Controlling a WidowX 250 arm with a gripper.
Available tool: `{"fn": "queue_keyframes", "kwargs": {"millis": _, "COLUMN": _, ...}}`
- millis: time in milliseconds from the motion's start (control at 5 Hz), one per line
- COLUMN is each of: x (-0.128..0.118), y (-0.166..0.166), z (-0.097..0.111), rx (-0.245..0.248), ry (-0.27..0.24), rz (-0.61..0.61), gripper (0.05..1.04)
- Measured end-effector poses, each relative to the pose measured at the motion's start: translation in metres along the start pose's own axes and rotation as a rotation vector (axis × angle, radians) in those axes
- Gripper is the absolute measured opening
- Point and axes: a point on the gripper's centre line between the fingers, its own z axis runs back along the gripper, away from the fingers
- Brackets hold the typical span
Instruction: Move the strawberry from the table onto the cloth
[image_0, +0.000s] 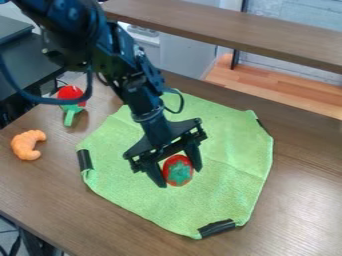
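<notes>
Strawberry (179, 170) is clamped in the gripper (180, 178) over the green cloth (232, 150); a release too high or uneven could send it rolling away.

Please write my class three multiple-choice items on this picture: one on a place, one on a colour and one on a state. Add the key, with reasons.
1. Where is the orange croissant?
A) On the cloth
B) On the table, to the cloth's left in the picture
C) Under the hand

2. What colour is the cloth?
A) Blue
B) White
C) Green

3. What is the state of the strawberry?
A) Between the hand's two fingers, over the cloth
B) Beside the croissant, away from the hand
C) Cut in two

Key
1. B: bare wood shows around the croissant, outside the cloth's left edge.
2. C: the whole spread of fabric is light green, apart from black patches at its edge.
3. A: a finger stands on each side of the whole red fruit, with green fabric around it.
</notes>
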Motion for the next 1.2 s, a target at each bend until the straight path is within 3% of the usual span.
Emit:
{"fn": "queue_keyframes", "kwargs": {"millis": 400, "x": 0.006, "y": 0.001, "z": -0.037, "rx": 0.049, "ry": -0.049, "rz": -0.065, "gripper": 0.821}}
{"fn": "queue_keyframes", "kwargs": {"millis": 600, "x": 0.011, "y": -0.001, "z": -0.041, "rx": 0.035, "ry": -0.086, "rz": -0.096, "gripper": 1.003}}
{"fn": "queue_keyframes", "kwargs": {"millis": 800, "x": 0.011, "y": 0.003, "z": -0.04, "rx": 0.045, "ry": -0.059, "rz": -0.115, "gripper": 0.999}}
{"fn": "queue_keyframes", "kwargs": {"millis": 1000, "x": 0.025, "y": -0.012, "z": -0.001, "rx": 0.048, "ry": -0.074, "rz": -0.108, "gripper": 0.999}}
{"fn": "queue_keyframes", "kwargs": {"millis": 1200, "x": 0.048, "y": -0.017, "z": 0.043, "rx": 0.109, "ry": -0.038, "rz": -0.113, "gripper": 0.999}}
